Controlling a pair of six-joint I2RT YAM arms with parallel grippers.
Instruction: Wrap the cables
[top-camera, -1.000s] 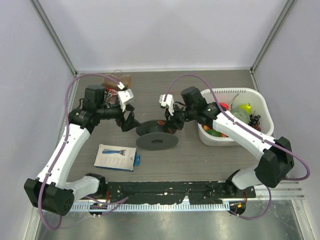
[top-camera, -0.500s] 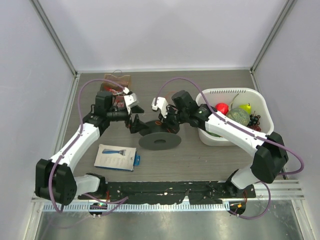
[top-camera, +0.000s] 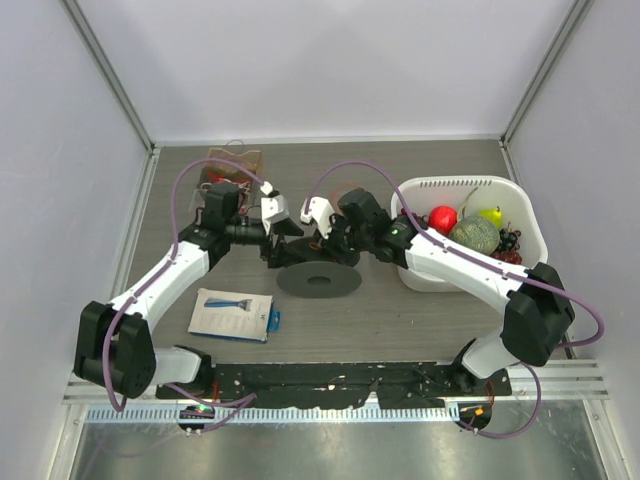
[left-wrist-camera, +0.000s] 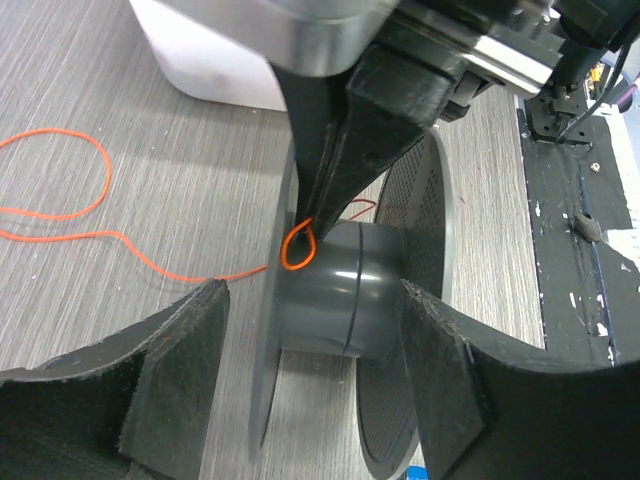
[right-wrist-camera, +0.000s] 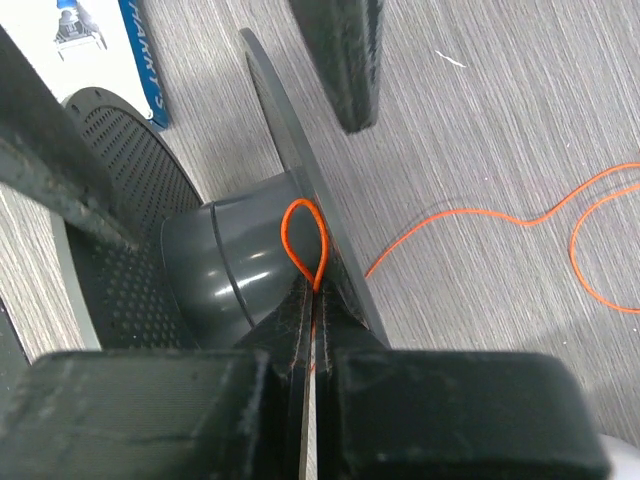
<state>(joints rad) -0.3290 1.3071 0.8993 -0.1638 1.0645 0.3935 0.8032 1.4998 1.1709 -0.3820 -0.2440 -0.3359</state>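
Observation:
A thin orange cable runs across the table (left-wrist-camera: 80, 215) and ends in a small loop (right-wrist-camera: 305, 240) against the hub of a dark grey spool (top-camera: 318, 275). My right gripper (right-wrist-camera: 314, 292) is shut on the base of that loop, pressing it to the hub (right-wrist-camera: 215, 265) beside a flange. The loop also shows in the left wrist view (left-wrist-camera: 297, 248). My left gripper (left-wrist-camera: 312, 300) is open, with one finger on each side of the spool's flanges. A loose tangle of wires (top-camera: 222, 172) lies at the back left.
A white basket (top-camera: 465, 182) with fruit stands on the right, behind my right arm. A blue razor pack (top-camera: 233, 315) lies at the front left. A brown item (top-camera: 240, 158) sits by the back wall under the tangle.
Both grippers have moved in toward the spool. My left gripper has swung right and now straddles it. My right gripper has moved down a little with the cable loop in it.

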